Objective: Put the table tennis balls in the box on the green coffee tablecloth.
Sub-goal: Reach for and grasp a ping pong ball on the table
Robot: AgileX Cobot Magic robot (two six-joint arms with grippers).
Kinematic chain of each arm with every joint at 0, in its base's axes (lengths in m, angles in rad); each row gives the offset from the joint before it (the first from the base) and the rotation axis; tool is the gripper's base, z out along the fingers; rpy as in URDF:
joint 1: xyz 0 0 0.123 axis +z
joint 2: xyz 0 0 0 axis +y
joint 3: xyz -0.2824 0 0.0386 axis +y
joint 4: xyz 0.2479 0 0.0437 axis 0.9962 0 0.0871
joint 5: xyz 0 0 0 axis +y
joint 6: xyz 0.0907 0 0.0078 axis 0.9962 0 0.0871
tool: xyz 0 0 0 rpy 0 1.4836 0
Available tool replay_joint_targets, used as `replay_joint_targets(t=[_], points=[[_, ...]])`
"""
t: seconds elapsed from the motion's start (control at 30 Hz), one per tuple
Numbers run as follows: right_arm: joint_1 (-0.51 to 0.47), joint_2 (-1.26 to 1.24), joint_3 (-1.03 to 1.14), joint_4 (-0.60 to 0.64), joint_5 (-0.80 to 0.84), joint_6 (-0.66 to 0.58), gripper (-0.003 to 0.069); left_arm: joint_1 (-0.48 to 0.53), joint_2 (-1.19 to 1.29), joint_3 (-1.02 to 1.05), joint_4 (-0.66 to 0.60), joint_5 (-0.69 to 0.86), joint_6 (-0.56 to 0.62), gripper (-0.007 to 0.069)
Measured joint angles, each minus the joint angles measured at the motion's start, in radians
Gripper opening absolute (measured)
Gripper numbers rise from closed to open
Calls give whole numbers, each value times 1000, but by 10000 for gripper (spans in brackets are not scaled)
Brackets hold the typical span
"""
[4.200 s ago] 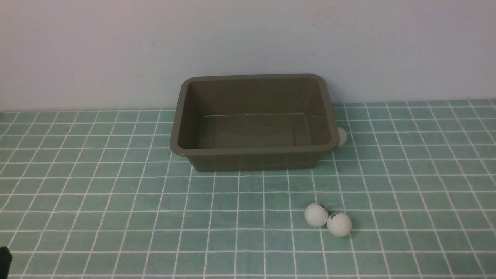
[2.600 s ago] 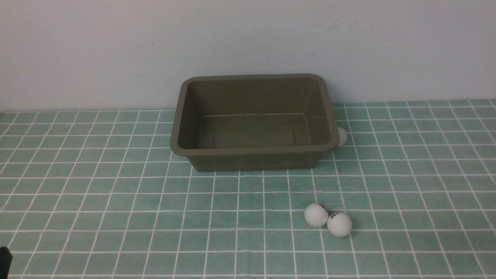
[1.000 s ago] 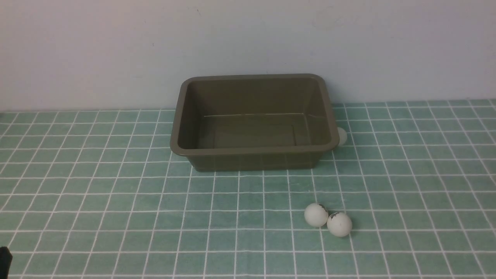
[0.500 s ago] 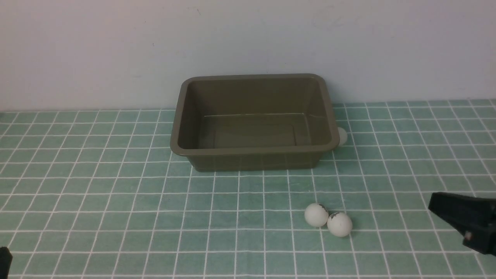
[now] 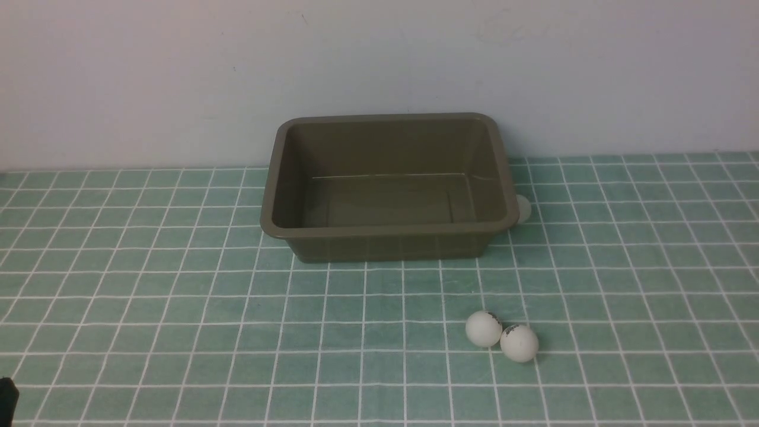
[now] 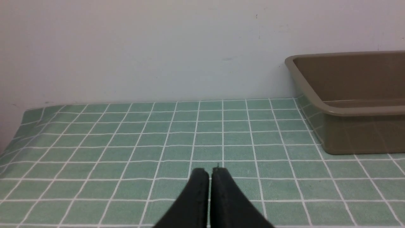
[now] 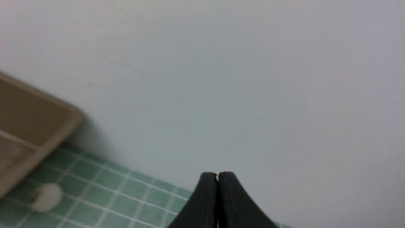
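Beside one box (image 5: pixel 385 230), apparently three balls (image 5: pixel 484 329).

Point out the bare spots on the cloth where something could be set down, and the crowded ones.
Widest bare patch: the green coffee tablecloth left of the box, down to the near edge. Also bare: the right side, beyond the two touching balls. Crowded: in front of the box's right corner, and its right wall, where a third ball sits.

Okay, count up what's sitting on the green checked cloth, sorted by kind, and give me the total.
table tennis balls: 3
box: 1
Total: 4 things on the green coffee tablecloth
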Motion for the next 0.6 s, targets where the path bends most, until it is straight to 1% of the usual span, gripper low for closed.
replay_joint_targets(t=[0.03, 0.07, 0.1, 0.13, 0.17, 0.2, 0.23, 0.27, 0.3, 0.33, 0.37, 0.4, 0.43, 0.47, 0.53, 0.57, 0.6], points=[[0, 0, 13, 182, 192, -11, -13, 0, 0, 0, 0, 0, 0, -4], [0, 0, 21, 262, 248, -21, -13, 0, 0, 0, 0, 0, 0, -4], [0, 0, 29, 397, 324, -52, -13, 0, 0, 0, 0, 0, 0, -4], [0, 0, 36, 494, 380, -100, -13, 0, 0, 0, 0, 0, 0, -4], [0, 0, 43, 645, 430, -174, -13, 0, 0, 0, 0, 0, 0, -4], [0, 0, 43, 645, 430, -191, -13, 0, 0, 0, 0, 0, 0, -4], [0, 5, 45, 848, 508, -363, -13, 0, 0, 0, 0, 0, 0, -4], [0, 9, 49, 1020, 573, -518, -13, 0, 0, 0, 0, 0, 0, -4], [0, 12, 50, 1141, 619, -659, -13, 0, 0, 0, 0, 0, 0, -4], [0, 14, 51, 1214, 644, -774, -13, 0, 0, 0, 0, 0, 0, -4], [0, 15, 51, 1383, 695, -978, -13, 0, 0, 0, 0, 0, 0, -4], [0, 15, 51, 1479, 714, -1064, -13, 0, 0, 0, 0, 0, 0, -4], [0, 15, 51, 1626, 730, -1230, -13, 0, 0, 0, 0, 0, 0, -4], [0, 13, 51, 1700, 734, -1310, -13, 0, 0, 0, 0, 0, 0, -4], [0, 13, 51, 1894, 739, -1535, -12, 0, 0, 0, 0, 0, 0, -4], [0, 13, 51, 1984, 739, -1625, -11, 0, 0, 0, 0, 0, 0, -4], [0, 15, 51, 2049, 740, -1686, -11, 0, 0, 0, 0, 0, 0, -4]])
